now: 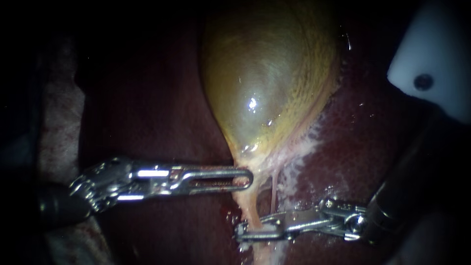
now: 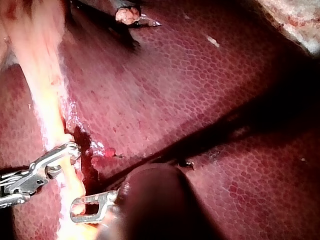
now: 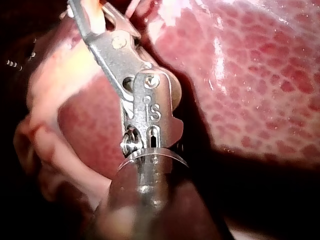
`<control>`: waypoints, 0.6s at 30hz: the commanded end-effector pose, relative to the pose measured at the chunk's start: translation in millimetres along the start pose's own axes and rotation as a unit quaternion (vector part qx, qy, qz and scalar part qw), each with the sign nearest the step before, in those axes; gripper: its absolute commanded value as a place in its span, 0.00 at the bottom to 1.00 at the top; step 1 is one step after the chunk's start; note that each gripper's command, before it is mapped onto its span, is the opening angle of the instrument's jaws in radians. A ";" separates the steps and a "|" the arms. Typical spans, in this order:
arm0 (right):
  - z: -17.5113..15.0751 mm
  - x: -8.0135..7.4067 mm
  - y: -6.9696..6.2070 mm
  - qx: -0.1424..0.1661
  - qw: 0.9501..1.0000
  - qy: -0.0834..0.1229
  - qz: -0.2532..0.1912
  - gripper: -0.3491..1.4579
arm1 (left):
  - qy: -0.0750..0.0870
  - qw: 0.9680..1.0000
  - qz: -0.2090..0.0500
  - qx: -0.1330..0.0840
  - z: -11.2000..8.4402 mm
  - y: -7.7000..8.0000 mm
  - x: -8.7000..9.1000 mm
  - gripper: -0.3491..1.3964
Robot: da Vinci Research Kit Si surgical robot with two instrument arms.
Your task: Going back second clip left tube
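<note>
With right instrument (image 1: 241, 230) jaws parted astride the left tube (image 1: 249, 203): could snag and tear it between them if withdrawn askew, tugging the gallbladder (image 1: 265, 83) alongside.

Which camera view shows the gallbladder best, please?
The endoscope view: most of the yellow-green gallbladder lies lit against the dark liver. The left wrist view shows only a pale strand, probably its narrow lower end. The right wrist view shows liver and pale tissue, but no gallbladder body that I can tell.
</note>
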 end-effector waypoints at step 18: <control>0.1 0.0 0.0 0.000 1.000 0.000 0.000 0.25 | 0.000 1.000 0.000 0.001 0.1 0.0 0.0 0.00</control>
